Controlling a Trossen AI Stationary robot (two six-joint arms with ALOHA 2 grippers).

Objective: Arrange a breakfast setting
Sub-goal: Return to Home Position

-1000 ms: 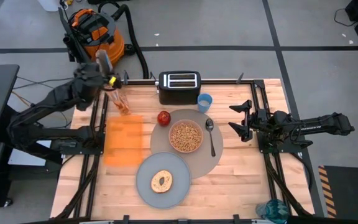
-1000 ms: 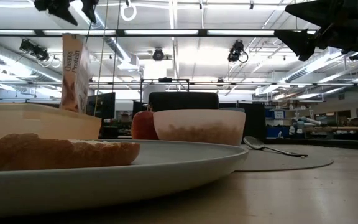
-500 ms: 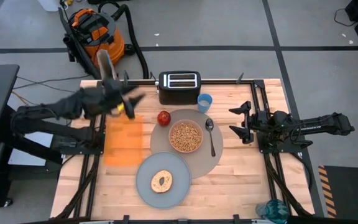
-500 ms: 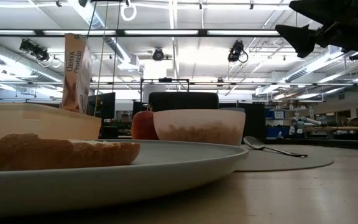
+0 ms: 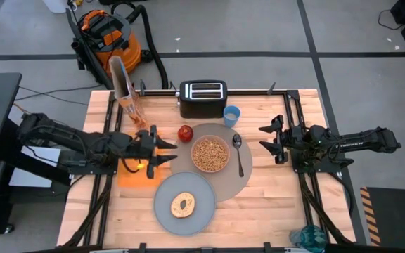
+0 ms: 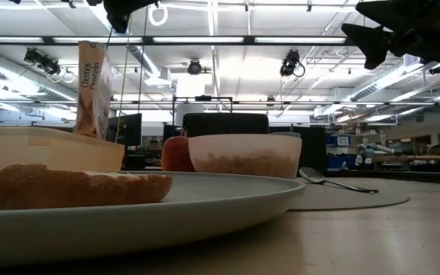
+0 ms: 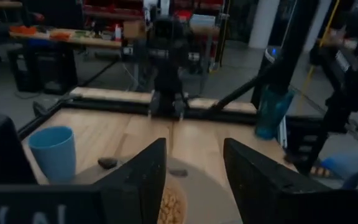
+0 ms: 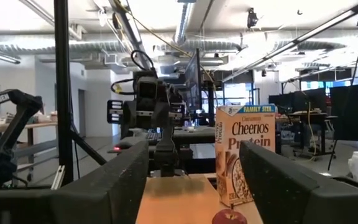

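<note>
A large grey placemat (image 5: 235,184) holds a pink bowl (image 5: 209,138) of cereal and a metal spoon (image 5: 238,152). A red-yellow apple (image 5: 185,132) and a blue cup (image 5: 231,115) stand at its far edge. At its near left edge, a bagel (image 5: 183,204) lies on a blue-grey plate (image 5: 163,212). My left gripper (image 5: 169,150) hovers open and level just left of the bowl, pointing toward the table's right, with nothing between its fingers (image 7: 145,180). My right gripper (image 5: 263,138) waits open at the right, above the table and right of the spoon.
A cereal box (image 5: 126,90) stands upright at the far left. An orange cutting board (image 5: 138,169) lies under my left arm. A black toaster (image 5: 202,98) stands at the far edge, and a teal bottle (image 5: 308,237) stands by the near right corner.
My left gripper has left the cereal box and swung down toward the table's near and right side. It has tipped from pointing down to level and now hovers beside the bowl. The box still stands upright. My right gripper's fingers have drawn somewhat closer together.
</note>
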